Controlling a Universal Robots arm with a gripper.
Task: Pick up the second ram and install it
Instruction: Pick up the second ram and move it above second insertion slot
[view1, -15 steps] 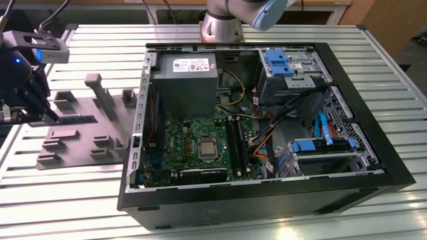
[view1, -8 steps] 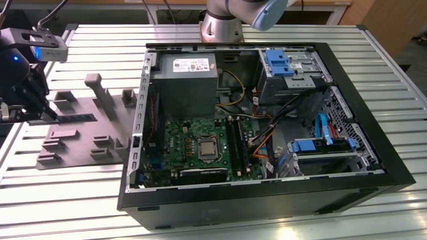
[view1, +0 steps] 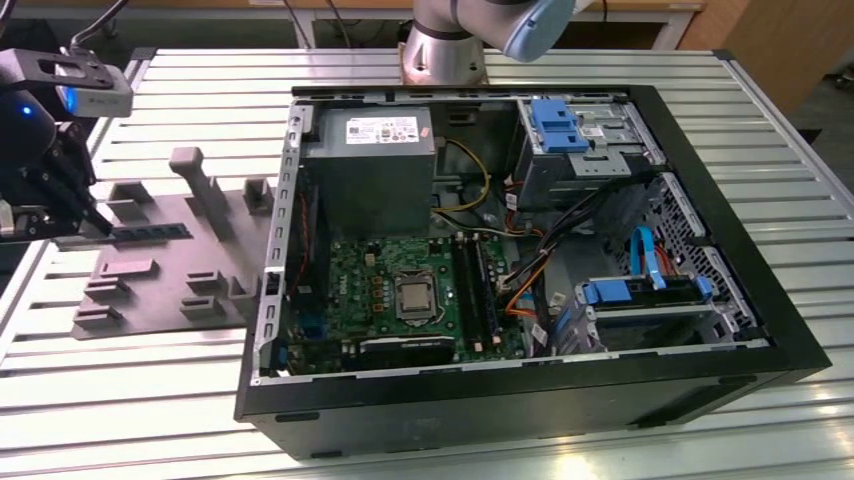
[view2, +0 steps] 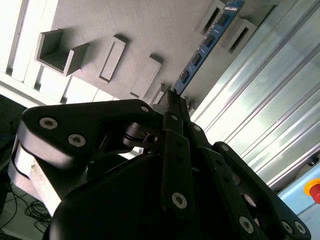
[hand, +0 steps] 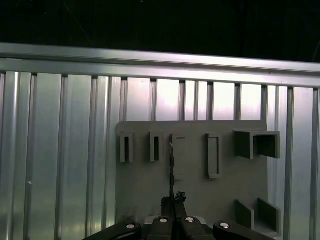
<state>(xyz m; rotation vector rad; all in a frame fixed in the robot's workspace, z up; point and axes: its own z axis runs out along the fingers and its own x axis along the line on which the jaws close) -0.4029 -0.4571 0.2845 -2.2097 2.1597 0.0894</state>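
Grip on 1x second ram (view2: 208, 46) by its end, gripper (view2: 173, 93) jaws clamped on it; 1 grey tray (view2: 150, 25) just under jaws, 1 open PC case (view1: 534, 405) well off.

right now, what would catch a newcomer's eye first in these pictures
The open computer case dominates the middle of the exterior view, its motherboard exposed. At that view's left, the black tool is shut on one end of the second ram, a thin dark stick at the grey slotted tray.
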